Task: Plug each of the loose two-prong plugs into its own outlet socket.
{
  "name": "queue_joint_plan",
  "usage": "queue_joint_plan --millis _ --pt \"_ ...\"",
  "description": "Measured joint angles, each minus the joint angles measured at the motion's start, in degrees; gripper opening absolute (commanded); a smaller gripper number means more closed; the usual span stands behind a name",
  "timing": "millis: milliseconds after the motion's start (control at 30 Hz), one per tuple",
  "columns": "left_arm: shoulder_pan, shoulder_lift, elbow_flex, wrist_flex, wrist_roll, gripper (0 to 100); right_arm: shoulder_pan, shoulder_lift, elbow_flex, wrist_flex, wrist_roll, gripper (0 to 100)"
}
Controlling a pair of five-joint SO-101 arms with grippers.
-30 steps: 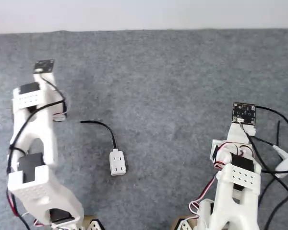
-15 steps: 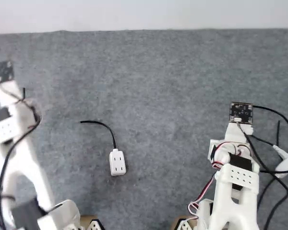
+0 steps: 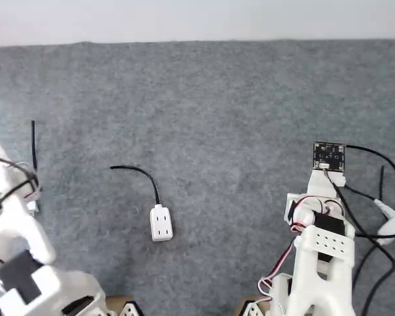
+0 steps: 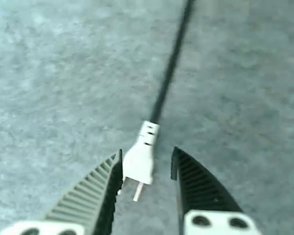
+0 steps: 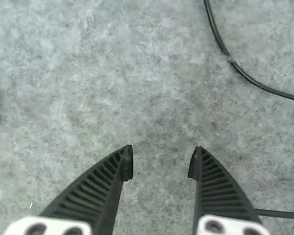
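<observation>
Plug (image 4: 138,165) sits within my released left end effector (image 4: 147,156); seems light, rigid, tethered by its cord (image 4: 169,73); I'd pinch the white body.

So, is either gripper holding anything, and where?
Nothing held yet. The left gripper stands open around the body of the white plug; the right gripper is open over the grey mat.

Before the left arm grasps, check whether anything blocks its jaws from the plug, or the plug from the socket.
Nothing visible does. The plug lies between the left gripper's open jaws, and only bare mat lies toward the outlet socket.
</observation>
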Motion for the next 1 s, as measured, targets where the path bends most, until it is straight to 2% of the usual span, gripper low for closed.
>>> queue_joint_plan --millis 267,533,700,1000 --pt "-1.2 7.4 -1.6 -1.3 -9.1 16 0.0 0.0 0.0 0.0 0.0 18.4" --pt "-0.2 12.4 -1.8 -6.7 -10.0 16 0.0 0.0 0.0 0.0 0.0 18.4" --pt "1.1 13.0 -2.4 -6.7 -10.0 0 0.0 0.0 0.0 0.0 0.0 18.4" --pt "2.1 13.6 -2.8 -6.7 -9.9 1 -0.1 0.0 0.0 0.0 0.0 18.4"
